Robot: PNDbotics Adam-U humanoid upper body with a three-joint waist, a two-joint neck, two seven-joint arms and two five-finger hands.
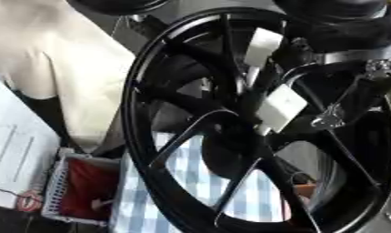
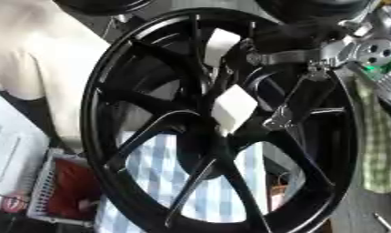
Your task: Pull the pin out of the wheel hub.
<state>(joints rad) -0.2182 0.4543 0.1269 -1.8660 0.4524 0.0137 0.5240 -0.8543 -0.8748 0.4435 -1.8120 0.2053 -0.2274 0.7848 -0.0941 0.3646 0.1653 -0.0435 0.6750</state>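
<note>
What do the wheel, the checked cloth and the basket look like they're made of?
Wheel: likely painted metal, glossy black, sheen along its spokes. Checked cloth: woven fabric, matte blue and white checks. Basket: probably plastic, white slotted walls, something red inside.

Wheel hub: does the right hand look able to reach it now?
Probably yes: the right hand lies against the wheel right beside the hub, with nothing between them. The pin itself I cannot make out.

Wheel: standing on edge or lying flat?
Lying flat. The black wheel lies flat, and the checked cloth shows through between its spokes. The right robot hand reaches to its hub.
</note>
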